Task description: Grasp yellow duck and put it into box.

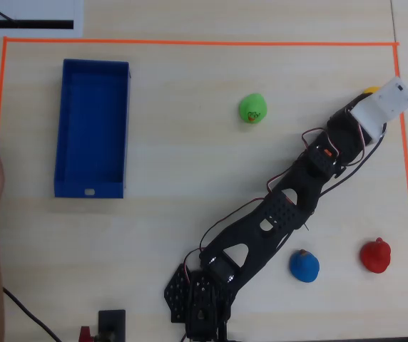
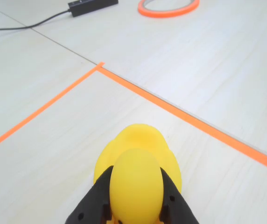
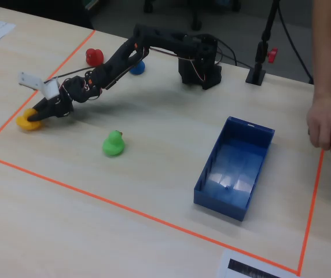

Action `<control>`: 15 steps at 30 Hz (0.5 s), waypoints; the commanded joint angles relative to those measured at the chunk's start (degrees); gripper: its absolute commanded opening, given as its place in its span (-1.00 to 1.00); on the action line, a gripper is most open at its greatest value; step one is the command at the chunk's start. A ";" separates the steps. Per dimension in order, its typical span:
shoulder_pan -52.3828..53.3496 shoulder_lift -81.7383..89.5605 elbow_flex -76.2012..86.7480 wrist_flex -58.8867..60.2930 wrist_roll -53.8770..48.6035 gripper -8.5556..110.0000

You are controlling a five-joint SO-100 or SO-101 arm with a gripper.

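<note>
The arm stretches low and nearly full length across the surface (image 3: 154,174) toward the corner of the orange tape border (image 1: 190,43), its wrist dipped. The gripper (image 2: 136,212) pinches the yellow duck (image 2: 138,161), a black finger on either side; the duck seems to rest on the surface, though that is hard to judge. The box (image 1: 65,121) lies well apart, across the taped area.

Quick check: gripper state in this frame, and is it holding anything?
Gripper: closed around the yellow duck, a black finger on each side; the duck looks to be on the table near the orange tape corner.
</note>
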State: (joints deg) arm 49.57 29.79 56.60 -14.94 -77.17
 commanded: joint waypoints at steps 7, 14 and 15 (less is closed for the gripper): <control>-3.08 36.12 11.78 32.61 12.13 -0.86; -7.03 67.32 48.60 43.86 9.23 -0.86; -7.47 71.81 54.40 44.21 8.79 -0.86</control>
State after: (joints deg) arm 43.42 80.33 89.82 27.69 -66.80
